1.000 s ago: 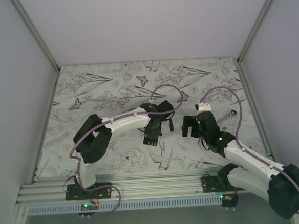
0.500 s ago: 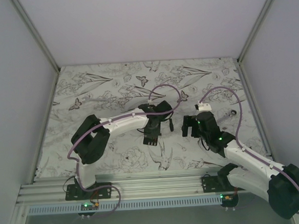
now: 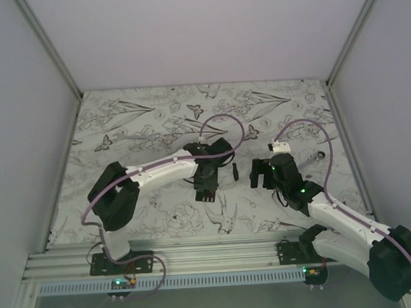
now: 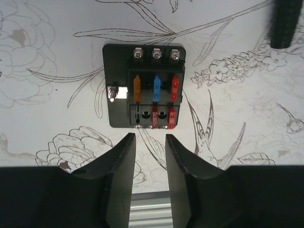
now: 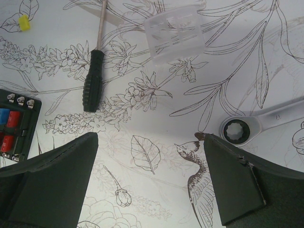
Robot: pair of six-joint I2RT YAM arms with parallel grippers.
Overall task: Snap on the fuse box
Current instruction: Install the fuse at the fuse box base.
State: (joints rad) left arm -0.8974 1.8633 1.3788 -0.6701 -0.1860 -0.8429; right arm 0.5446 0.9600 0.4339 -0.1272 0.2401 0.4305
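The small flat black plastic fuse box (image 4: 145, 85) lies flat on the white table printed with flowers and birds (image 4: 247, 109), in the upper middle of the left wrist view. Three screws run along its top edge. Below them sits a row of orange, blue and red fuses, then more red ones in a lower row, and a small silver terminal shows on its left side. In the top view the box sits near the middle of the frame, partly under the left arm's wrist.

The left gripper (image 4: 147, 138) stands just below the box's lower edge in its own view. Its two black fingers (image 4: 121, 175) are parted by a narrow gap with nothing between them, so it is released and holds nothing. The tips do not reach the box in the frame.

The right gripper (image 5: 147, 142) hangs with its fingers (image 5: 52, 180) spread wide over bare table, also released and empty. In its view a corner of the fuse box shows at the left edge. A screwdriver with a ribbed black handle and pale shaft (image 5: 92, 85) lies in the upper left, just right of the box. A tiny yellow fuse piece (image 5: 23, 22) sits in the top left corner. A clear plastic box-shaped cover (image 5: 173, 33) lies at the top centre, well apart from the fuse box. A silver ring-headed wrench (image 5: 266, 121) lies at the right edge, its ring close to the right finger
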